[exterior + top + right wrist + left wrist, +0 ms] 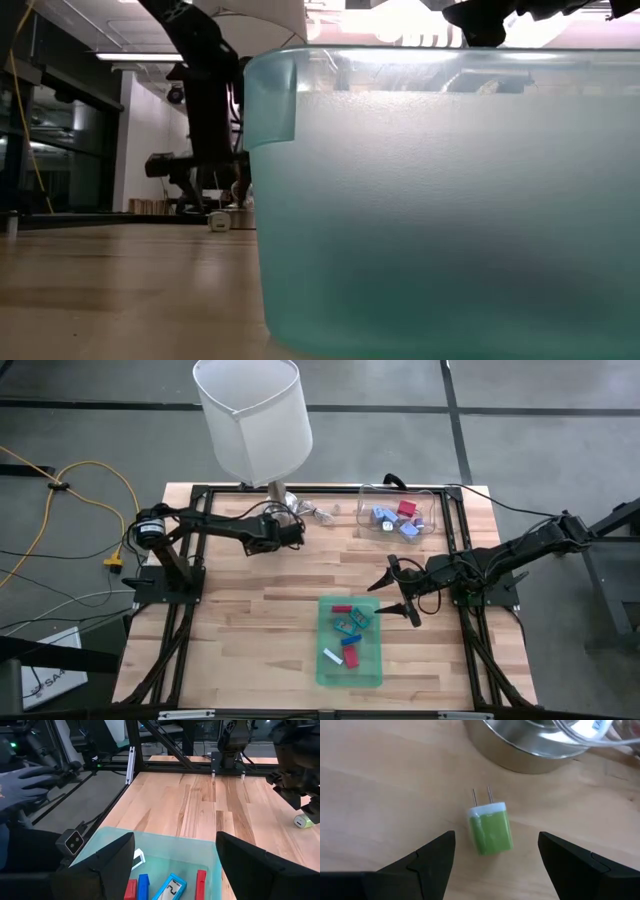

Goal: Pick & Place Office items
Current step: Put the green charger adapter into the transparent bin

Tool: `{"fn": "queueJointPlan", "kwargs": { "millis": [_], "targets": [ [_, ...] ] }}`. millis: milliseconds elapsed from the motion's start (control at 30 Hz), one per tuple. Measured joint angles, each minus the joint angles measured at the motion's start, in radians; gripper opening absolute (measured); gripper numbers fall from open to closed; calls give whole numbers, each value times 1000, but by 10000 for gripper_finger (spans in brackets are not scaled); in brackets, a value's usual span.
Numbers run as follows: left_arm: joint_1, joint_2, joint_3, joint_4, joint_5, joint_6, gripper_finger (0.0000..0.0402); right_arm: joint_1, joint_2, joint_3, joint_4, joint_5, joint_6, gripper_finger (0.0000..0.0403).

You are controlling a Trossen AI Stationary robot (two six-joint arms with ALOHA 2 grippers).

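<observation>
Left wrist view: your left gripper (495,857) hangs spread wide around the small green plastic plug-in charger (490,829), lined up to pinch it.

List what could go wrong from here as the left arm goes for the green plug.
The left gripper is open over the green plug, which lies flat with its prongs toward the lamp base. The fingers may clip the plug's rounded sides and skid it against the base.

The right gripper, also open, sits over the tray edge. If both arms head there, they could meet.
</observation>
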Motion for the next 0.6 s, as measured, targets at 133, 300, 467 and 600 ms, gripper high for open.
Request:
{"fn": "queueJointPlan", "kwargs": {
  "millis": [133, 300, 467, 600],
  "targets": [
    [19, 0, 0, -1, 28, 0, 277, 0, 0, 0, 0, 0, 0, 267],
    [42, 0, 0, 0, 72, 7, 277, 0, 0, 0, 0, 0, 0, 267],
    [60, 0, 0, 0, 114, 11, 277, 0, 0, 0, 0, 0, 0, 267],
    [74, 0, 0, 0, 133, 12, 277, 0, 0, 0, 0, 0, 0, 267]
  ]
}}
